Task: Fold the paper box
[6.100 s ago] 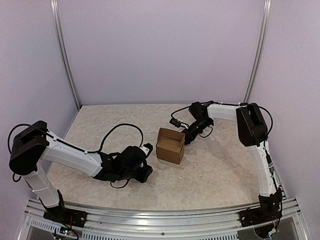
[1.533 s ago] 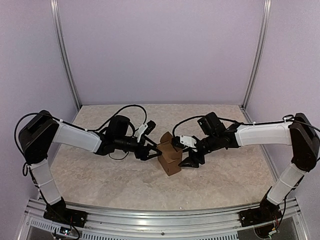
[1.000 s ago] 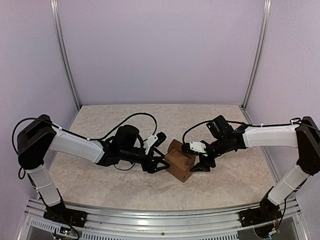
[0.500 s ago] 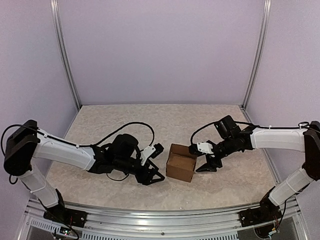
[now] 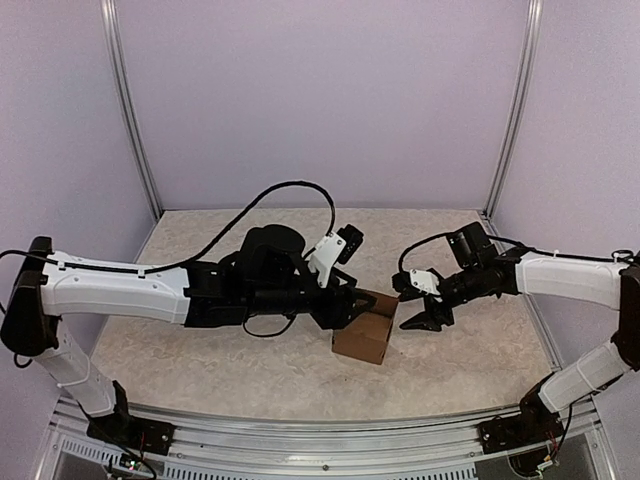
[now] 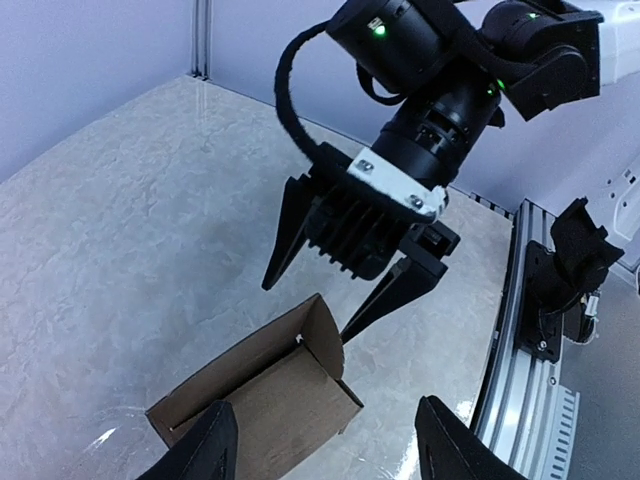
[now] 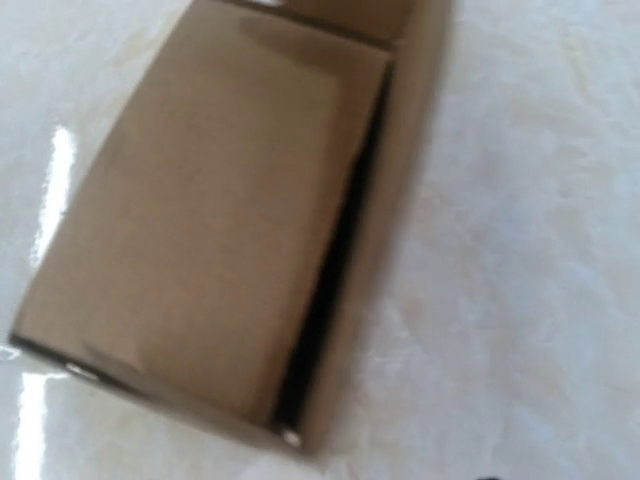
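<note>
The paper box (image 5: pixel 368 338) is a small brown cardboard box standing on the table, with one flap (image 6: pixel 325 335) sticking up. My left gripper (image 5: pixel 345 303) hovers over the box's left side, open. In the left wrist view its fingers (image 6: pixel 455 440) straddle the box (image 6: pixel 255 405) from above without touching it. My right gripper (image 5: pixel 408 308) is open just right of the box, its two dark fingertips (image 6: pixel 345 332) pointing down beside the raised flap. In the right wrist view the box (image 7: pixel 210 220) fills the blurred frame and that gripper's fingers are out of view.
The speckled table (image 5: pixel 450 360) is bounded by an aluminium rail (image 5: pixel 300 440) at the near edge and purple walls on three sides. The right arm's base bracket (image 6: pixel 565 270) sits on that rail.
My left arm rose and swung right, ending over the box with its jaws opened slightly. My right gripper drew back to the right. The box now rests on the table, untouched.
</note>
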`<move>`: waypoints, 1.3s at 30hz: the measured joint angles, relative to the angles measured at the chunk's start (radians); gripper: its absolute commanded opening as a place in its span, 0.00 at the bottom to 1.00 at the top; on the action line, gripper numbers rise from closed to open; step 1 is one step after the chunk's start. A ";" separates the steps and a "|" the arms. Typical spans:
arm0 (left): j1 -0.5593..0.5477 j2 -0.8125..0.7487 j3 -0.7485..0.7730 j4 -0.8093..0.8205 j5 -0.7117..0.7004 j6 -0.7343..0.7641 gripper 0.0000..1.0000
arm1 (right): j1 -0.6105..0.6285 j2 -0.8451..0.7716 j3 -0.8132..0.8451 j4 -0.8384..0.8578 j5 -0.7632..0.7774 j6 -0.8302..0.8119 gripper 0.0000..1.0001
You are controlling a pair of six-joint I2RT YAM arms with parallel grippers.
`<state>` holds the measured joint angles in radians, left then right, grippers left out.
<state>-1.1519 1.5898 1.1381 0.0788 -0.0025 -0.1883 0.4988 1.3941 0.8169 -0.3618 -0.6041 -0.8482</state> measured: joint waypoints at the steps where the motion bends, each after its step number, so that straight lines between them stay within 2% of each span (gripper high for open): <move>1: 0.000 0.017 0.010 0.000 -0.015 -0.007 0.59 | -0.010 -0.006 0.000 0.000 -0.008 0.001 0.60; 9: -0.009 0.146 0.035 -0.050 -0.044 -0.029 0.56 | -0.024 -0.019 0.006 0.000 -0.105 0.043 0.51; 19: -0.015 0.165 0.078 -0.081 -0.041 -0.024 0.56 | -0.024 -0.006 0.035 0.039 -0.132 0.111 0.40; 39: -0.015 0.200 0.085 -0.111 -0.031 -0.007 0.55 | -0.023 0.033 0.036 0.084 -0.091 0.159 0.36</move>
<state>-1.1667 1.7893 1.2236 -0.0322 -0.0334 -0.1951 0.4759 1.4269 0.8532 -0.2783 -0.6949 -0.6891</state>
